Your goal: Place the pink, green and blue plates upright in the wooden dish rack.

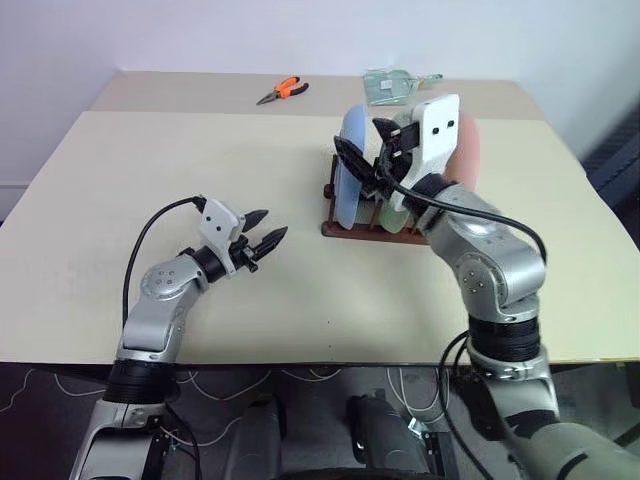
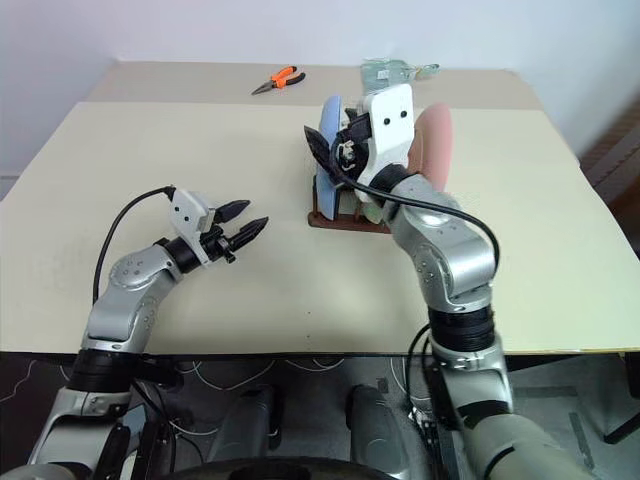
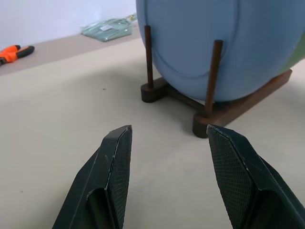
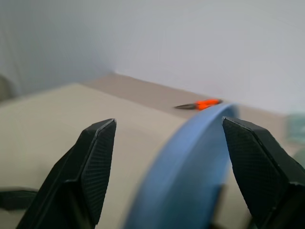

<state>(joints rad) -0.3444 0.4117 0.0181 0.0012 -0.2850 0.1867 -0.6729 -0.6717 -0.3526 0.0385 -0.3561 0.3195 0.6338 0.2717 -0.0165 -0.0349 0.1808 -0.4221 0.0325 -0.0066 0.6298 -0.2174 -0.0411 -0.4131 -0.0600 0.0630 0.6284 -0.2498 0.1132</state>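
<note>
Right wrist view is showing the right end effector (image 4: 167,167) with its two black fingers spread wide on either side of the rim of the blue plate (image 4: 186,171), gripping nothing. Out to the robot's left, the left end effector (image 1: 262,236) is hovering over the worktop (image 1: 120,200) with its fingers partly apart and empty, pointing toward the dish rack (image 1: 345,229).

All three plates are standing upright in the rack: the blue one at the rack's left end, the green plate (image 1: 398,217) showing low behind the right arm, and the pink plate (image 1: 467,150) at the right end. The task is looking close to finished.

Judging by their look, the plates are stiff, light and matte, so probably not very slippery, though likely to chip if knocked. The upper rim is offering the best hold, pinched across its thin edge. The thin pegs are giving little support, so a nudge could be tipping a plate.

Counting: three plates, one rack, one pair of orange pliers (image 1: 283,91) and one clear bag (image 1: 395,85) far back on the worktop.
</note>
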